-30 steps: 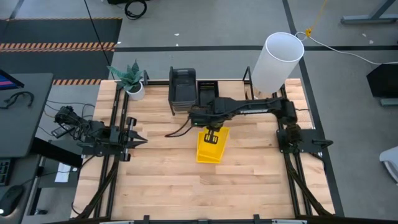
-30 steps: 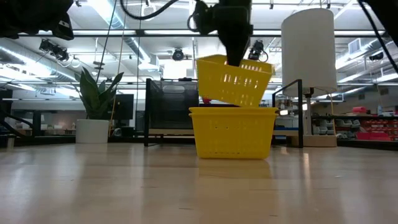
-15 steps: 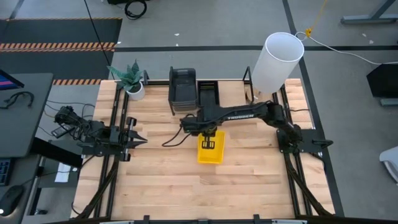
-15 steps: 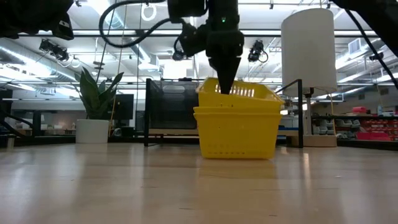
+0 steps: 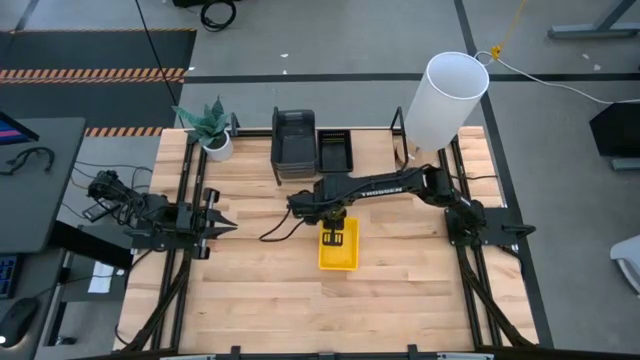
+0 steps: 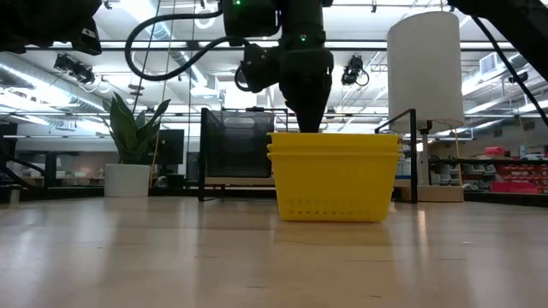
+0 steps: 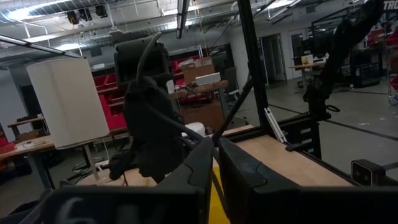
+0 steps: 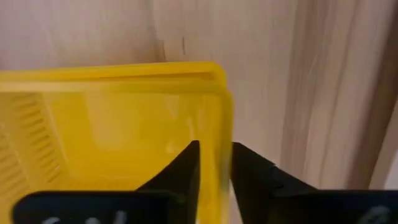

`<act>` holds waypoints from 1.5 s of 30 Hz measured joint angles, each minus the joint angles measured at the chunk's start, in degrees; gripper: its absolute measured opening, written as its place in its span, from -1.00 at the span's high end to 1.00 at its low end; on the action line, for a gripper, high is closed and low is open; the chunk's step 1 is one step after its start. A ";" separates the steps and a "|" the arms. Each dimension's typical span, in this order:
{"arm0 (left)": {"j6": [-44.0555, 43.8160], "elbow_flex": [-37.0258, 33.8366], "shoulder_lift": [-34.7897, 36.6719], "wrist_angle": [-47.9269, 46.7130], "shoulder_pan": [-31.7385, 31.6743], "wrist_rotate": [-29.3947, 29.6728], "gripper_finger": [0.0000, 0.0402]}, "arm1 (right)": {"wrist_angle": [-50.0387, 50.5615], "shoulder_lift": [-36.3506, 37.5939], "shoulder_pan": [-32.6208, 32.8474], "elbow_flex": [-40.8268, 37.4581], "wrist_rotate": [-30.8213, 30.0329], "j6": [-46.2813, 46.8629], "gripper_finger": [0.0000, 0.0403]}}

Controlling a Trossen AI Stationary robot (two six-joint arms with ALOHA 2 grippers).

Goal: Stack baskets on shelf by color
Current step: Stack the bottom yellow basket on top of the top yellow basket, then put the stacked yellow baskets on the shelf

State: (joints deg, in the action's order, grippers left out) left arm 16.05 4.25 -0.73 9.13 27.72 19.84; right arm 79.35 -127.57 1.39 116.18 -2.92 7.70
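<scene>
From above: reaching in from the right and hanging the right gripper over the far wall of the 2 nested yellow baskets, mid-tabletop; nesting them here, probably so that 1 lift carries the colour to the shelf at the far edge, where the dark grey basket and black basket are sitting side by side. Parking the left gripper at the left edge, clear of the work.

At table height: showing both yellow rims level, so seating looks done.

Left wrist: showing fingers nearly together, holding nothing.

Right wrist: standing slightly apart astride the yellow wall, apparently letting go.
</scene>
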 joint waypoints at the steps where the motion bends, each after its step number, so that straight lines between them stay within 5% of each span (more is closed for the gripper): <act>1: -0.02 0.00 0.00 0.00 0.00 0.00 0.83 | -0.02 0.00 0.09 0.00 0.02 0.02 0.54; 11: 0.00 0.00 0.00 0.02 -0.02 0.02 0.86 | 7.98 0.17 0.17 4.18 0.83 1.66 0.15; 18: 0.00 0.00 0.00 0.02 -0.02 0.02 0.82 | 9.33 0.27 2.39 15.83 -0.29 4.59 0.06; 23: 0.00 0.00 0.00 0.02 -0.01 0.01 0.85 | 5.81 0.07 7.97 15.93 -3.07 6.50 0.05; 30: 0.00 0.00 0.00 0.02 -0.02 0.00 0.86 | 1.14 0.17 14.69 10.01 -8.97 10.60 0.01; 45: 0.00 0.00 0.00 0.00 0.01 0.00 0.87 | -12.65 0.07 15.38 -7.19 -0.39 13.29 -0.39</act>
State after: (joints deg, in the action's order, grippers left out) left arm 16.05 4.25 -0.73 9.13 27.73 19.84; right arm 66.70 -127.50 16.77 108.99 -3.31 20.99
